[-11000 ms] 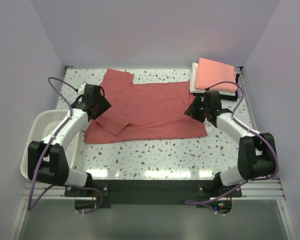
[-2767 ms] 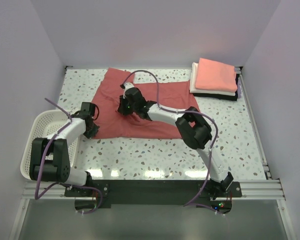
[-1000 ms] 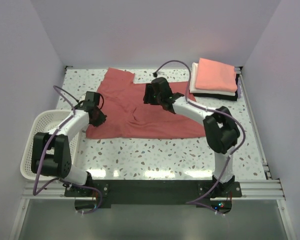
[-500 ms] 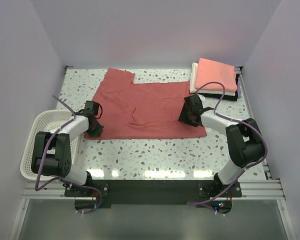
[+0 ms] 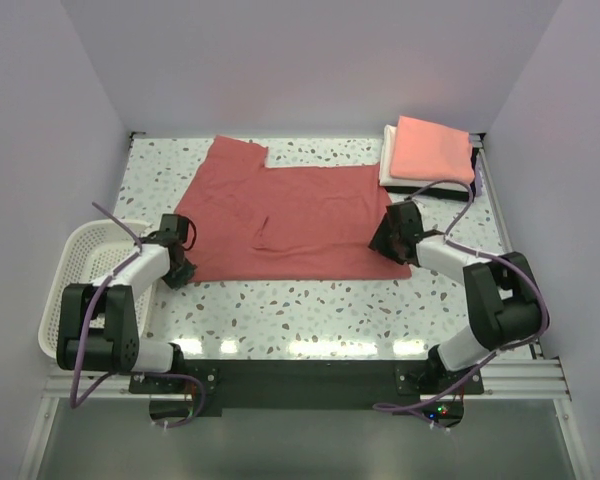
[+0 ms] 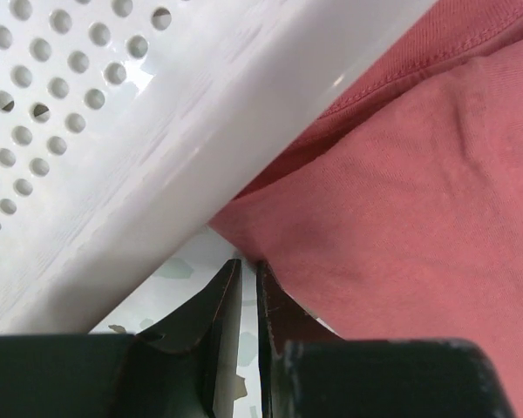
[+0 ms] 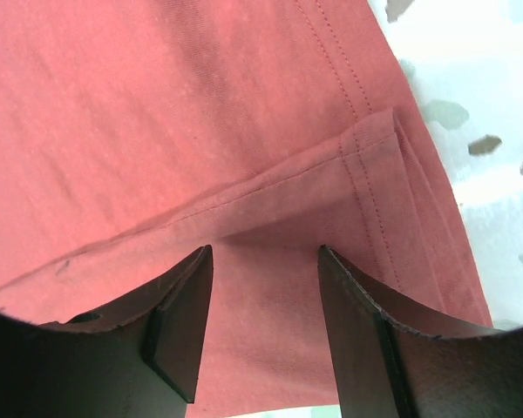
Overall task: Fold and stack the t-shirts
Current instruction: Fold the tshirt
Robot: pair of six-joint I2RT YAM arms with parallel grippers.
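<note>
1. Left claw (image 6: 244, 268): barely open, just a slit with the bench showing through, nothing in it. Tips sit at the near-left corner of the red shirt (image 5: 290, 215), right beside the basket (image 6: 157, 131).
2. Right claw (image 7: 263, 254): half open and empty, straddling a doubled hem ridge at the shirt's near-right corner.
3. Shirt lies spread flat mid-bench, one sleeve toward the far left. It looks soft, light and limp, so expect it to drape and drag. My call: pinch the stitched hem corners, taking both layers on the right, and lift both sides together or it skews.
4. Folded stack (image 5: 432, 150): pink on top, white and black under it, in the far-right corner near the shirt.
5. Bench (image 5: 310, 310): speckled and smooth, with glare along the near edge, so cloth will likely slide. Walls are close on three sides, and the basket crowds the left claw.
</note>
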